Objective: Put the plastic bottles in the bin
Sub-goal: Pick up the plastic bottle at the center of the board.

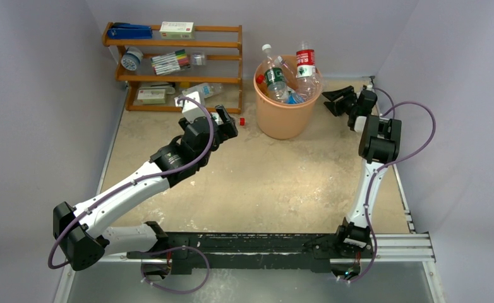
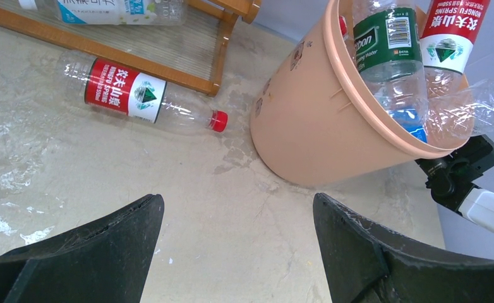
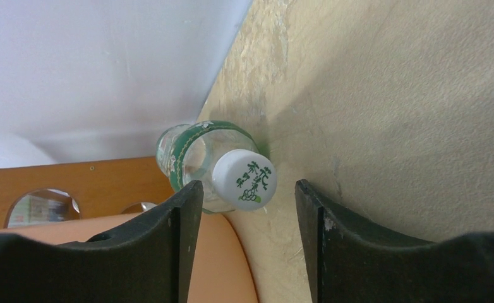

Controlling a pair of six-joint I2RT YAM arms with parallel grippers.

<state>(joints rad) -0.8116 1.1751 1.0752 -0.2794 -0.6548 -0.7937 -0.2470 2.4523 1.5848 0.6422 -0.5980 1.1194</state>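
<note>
The orange-peach bin [image 1: 287, 117] stands at the back and holds several bottles, among them a green-labelled one [image 2: 383, 44] and a red-labelled one [image 2: 450, 31]. A clear bottle with a red label and red cap [image 2: 144, 98] lies on the floor against the shelf foot, left of the bin [image 2: 307, 120]. My left gripper [image 2: 238, 208] is open and empty, short of that bottle; it also shows in the top view [image 1: 225, 126]. My right gripper [image 3: 247, 189] is open. A white-capped, green-banded bottle [image 3: 222, 164] lies just beyond its fingertips, beside the bin [image 3: 213, 265] near the wall.
A wooden shelf [image 1: 175, 79] at the back left holds marker pens, small boxes, tape and a stapler. A clear bottle with a pale label [image 2: 121, 9] lies on its lowest board. Walls close in the left, back and right sides. The right gripper [image 1: 336, 101] sits by the bin's right side.
</note>
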